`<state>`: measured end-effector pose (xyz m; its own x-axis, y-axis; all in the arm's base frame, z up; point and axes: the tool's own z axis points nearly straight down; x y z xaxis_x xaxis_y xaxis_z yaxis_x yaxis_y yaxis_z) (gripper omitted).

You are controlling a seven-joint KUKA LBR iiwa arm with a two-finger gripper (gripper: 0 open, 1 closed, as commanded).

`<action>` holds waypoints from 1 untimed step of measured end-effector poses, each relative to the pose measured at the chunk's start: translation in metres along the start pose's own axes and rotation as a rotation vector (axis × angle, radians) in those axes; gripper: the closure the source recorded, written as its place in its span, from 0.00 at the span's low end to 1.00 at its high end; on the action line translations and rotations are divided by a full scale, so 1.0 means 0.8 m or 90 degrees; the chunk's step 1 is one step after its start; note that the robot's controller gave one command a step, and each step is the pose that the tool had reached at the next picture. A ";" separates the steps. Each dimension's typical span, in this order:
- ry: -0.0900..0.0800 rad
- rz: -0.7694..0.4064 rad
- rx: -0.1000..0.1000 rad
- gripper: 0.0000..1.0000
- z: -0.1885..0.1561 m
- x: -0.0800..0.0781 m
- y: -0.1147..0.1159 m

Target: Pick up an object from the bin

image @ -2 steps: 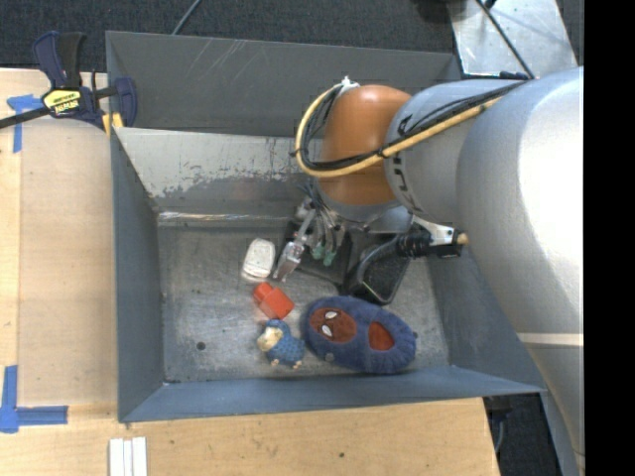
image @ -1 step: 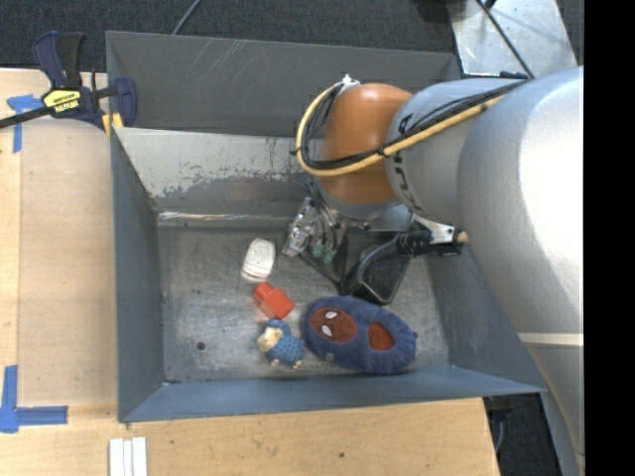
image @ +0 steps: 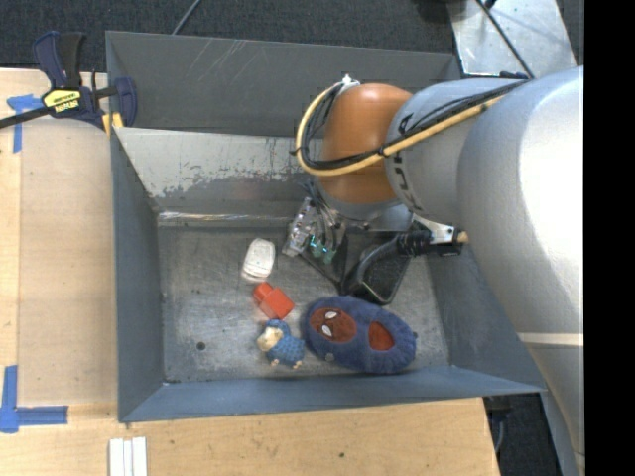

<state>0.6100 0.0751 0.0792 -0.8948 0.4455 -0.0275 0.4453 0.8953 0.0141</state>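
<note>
My gripper (image: 314,236) hangs below the arm's wrist in the middle of the bin, near the back wall. A small white rounded thing (image: 258,259) lies on the floor just left of it. Below that sits a small orange-red block (image: 273,298). A black hollow thing (image: 378,272) lies right of the gripper, partly under the arm. A blue plush slipper with red patches (image: 357,334) rests along the front wall, below the gripper. Nothing shows as held.
A little blue figure with a pale head (image: 279,343) lies at the front, left of the slipper. The arm and its orange cover hang over the bin's right and back parts. Bare floor shows on the left side.
</note>
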 end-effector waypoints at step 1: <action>0.016 -0.134 0.006 0.00 -0.092 0.058 -0.051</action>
<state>0.5479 0.0591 0.1512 -0.9685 0.2490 -0.0045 0.2490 0.9685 0.0013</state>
